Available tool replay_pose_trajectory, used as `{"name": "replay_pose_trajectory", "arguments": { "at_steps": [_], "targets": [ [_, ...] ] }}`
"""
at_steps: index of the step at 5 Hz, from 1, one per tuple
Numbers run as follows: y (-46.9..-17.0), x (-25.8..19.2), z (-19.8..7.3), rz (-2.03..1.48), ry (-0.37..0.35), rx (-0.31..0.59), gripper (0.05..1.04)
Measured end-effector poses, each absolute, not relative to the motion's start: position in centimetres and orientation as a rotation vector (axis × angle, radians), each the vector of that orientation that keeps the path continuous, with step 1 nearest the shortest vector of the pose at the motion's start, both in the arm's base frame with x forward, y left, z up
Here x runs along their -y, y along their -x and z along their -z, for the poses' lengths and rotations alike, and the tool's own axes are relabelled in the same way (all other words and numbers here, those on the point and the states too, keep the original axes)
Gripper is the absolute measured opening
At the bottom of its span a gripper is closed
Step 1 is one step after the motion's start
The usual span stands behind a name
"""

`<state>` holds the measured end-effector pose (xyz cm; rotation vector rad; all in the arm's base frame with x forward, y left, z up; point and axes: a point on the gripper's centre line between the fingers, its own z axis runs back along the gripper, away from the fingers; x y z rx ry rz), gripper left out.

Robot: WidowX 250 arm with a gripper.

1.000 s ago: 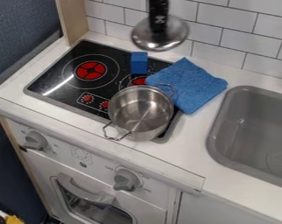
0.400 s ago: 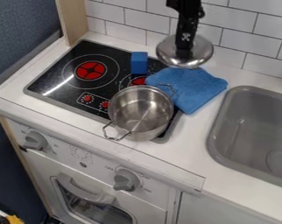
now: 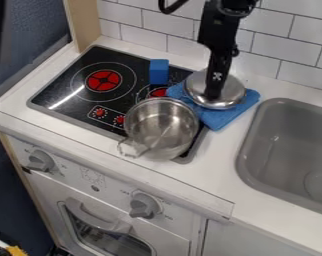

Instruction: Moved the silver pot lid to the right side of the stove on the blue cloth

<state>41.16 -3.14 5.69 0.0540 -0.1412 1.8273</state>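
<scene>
Lowering over the last sec., the gripper (image 3: 212, 95) has brought the silver lid (image 3: 232, 92) down from up by the wall tiles to the blue cloth (image 3: 220, 119), just beyond the pot (image 3: 160, 131) and to its right in the cam. view. It's clamped on the lid's top — no release yet. Whether the cloth bears the lid's full wt. can't be told. The pot hasn't shifted. The job looks approx. one step short: settle the lid flat, let go, then lift straight up — a sideways tug could drag lid or cloth.
</scene>
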Motion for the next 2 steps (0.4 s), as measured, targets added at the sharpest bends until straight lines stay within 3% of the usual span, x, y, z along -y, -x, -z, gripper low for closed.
{"name": "replay_pose_trajectory", "arguments": {
  "at_steps": [2],
  "targets": [
    [-41.67, 2.93, -4.36, -1.828, -0.051, 0.134, 0.278]
  ]
}}
